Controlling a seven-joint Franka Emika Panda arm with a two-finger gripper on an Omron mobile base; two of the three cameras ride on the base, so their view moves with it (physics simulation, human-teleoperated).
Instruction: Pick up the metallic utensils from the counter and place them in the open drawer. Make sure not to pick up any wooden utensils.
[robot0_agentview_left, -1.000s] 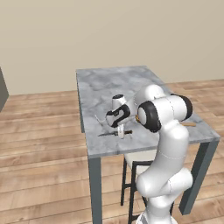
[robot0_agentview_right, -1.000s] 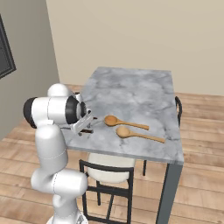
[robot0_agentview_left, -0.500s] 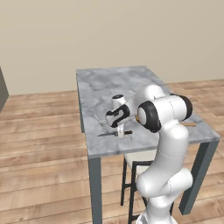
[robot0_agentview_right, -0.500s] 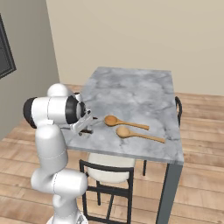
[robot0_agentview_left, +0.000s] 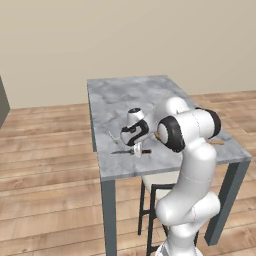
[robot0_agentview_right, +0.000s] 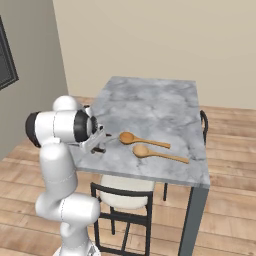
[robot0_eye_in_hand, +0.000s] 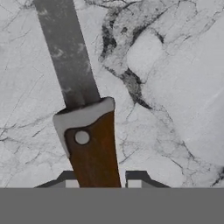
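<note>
On the marble counter (robot0_agentview_left: 135, 95) near its left front edge lies the knife (robot0_agentview_left: 127, 151), grey blade and brown handle. My gripper (robot0_agentview_left: 136, 148) reaches down onto its handle. In the hand view the knife (robot0_eye_in_hand: 89, 144) runs upward and my gripper (robot0_eye_in_hand: 103, 180) is shut on the handle, a fingertip (robot0_eye_in_hand: 72, 181) close against each side. The knife lies flat on the stone. A second thin silver utensil (robot0_agentview_left: 113, 137) lies just beyond it. Two wooden spoons (robot0_agentview_right: 132, 138) (robot0_agentview_right: 145, 151) lie to the right of my gripper (robot0_agentview_right: 98, 145). The open drawer is out of view.
A black chair with a pale seat (robot0_agentview_right: 125, 192) is tucked under the counter's near edge, close to my arm's base. A dark appliance (robot0_agentview_right: 7, 65) stands against the left wall. Wood floor surrounds the counter (robot0_agentview_right: 155, 105).
The jaws have closed in from wide apart onto the knife's handle. The arm and the knife have stayed where they were.
</note>
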